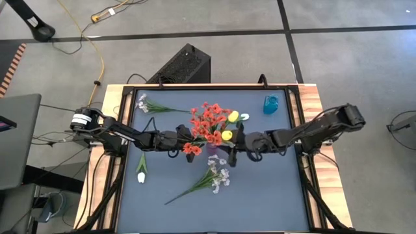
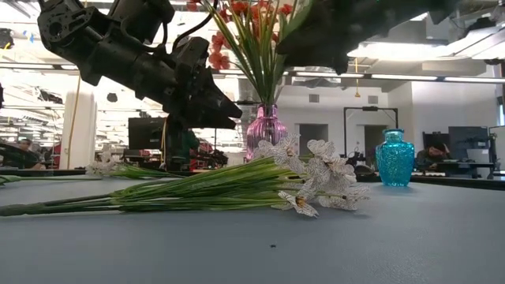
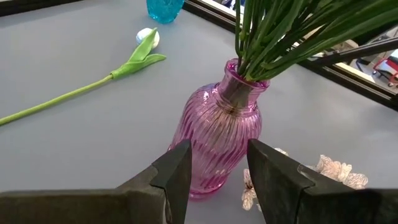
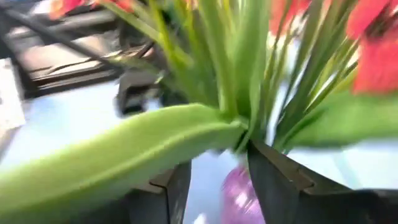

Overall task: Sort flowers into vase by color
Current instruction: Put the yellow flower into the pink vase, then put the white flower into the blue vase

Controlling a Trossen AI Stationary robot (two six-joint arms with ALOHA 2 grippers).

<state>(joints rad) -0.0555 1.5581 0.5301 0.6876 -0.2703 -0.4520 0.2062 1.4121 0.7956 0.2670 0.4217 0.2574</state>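
A ribbed pink glass vase stands mid-table and holds the red small-blossom bunch on green stems. Two yellow tulip heads show beside the red blossoms. My left gripper is open, level with the vase and just short of its left side. My right gripper is open, among the stems above the vase. A white tulip, another white tulip and two white-lilac sprays lie flat on the mat. My right gripper stands among the bunch's stems from the table's right side. A broad green leaf lies across in front of its fingers, and I cannot tell whether it touches them.
A small blue glass vase stands near the far right corner. The nearer spray lies close in front of the pink vase. Bare mat stretches along the near side.
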